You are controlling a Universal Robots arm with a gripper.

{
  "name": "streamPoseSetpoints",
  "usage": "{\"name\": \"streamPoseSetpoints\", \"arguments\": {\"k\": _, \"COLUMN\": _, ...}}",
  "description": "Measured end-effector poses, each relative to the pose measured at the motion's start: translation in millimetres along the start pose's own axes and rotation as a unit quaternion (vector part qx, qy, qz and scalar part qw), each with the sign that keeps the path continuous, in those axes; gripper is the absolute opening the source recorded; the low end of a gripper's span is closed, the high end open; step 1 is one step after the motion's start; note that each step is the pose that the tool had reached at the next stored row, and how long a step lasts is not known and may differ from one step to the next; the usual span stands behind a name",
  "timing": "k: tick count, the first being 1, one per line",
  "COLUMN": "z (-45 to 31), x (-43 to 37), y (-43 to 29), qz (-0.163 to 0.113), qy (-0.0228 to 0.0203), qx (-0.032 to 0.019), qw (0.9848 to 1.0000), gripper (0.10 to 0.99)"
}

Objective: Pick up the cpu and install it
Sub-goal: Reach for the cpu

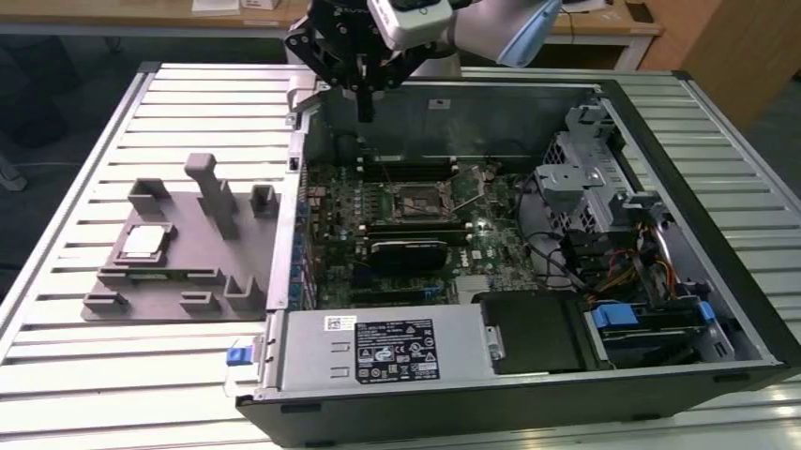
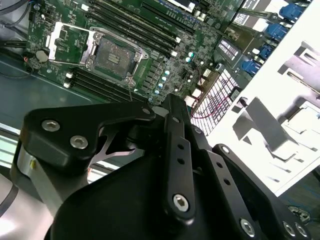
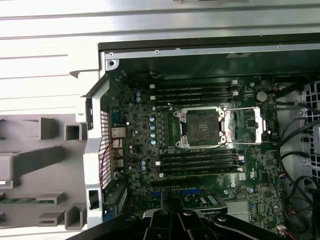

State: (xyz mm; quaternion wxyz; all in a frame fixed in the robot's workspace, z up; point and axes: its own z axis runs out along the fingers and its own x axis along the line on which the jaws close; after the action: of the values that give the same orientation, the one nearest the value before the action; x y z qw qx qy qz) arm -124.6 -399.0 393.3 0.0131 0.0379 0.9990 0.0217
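The exterior view shows the cpu point(image 1: 142, 241) on a fixture point(image 1: 188, 246).

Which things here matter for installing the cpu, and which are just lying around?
Part of the job: cpu on the grey fixture; open socket on the motherboard; tool, shut, above the computer case.
Just lying about: power supply; drive cage; cables; slatted table.
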Motion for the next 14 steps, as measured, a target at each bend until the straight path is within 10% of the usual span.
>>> {"name": "streamPoseSetpoints", "arguments": {"k": 14, "z": -0.4, "x": 14.2, "y": -1.1, "qz": 0.0, "qy": 0.0, "qx": 0.0, "qw": 1.0, "gripper": 0.106}}
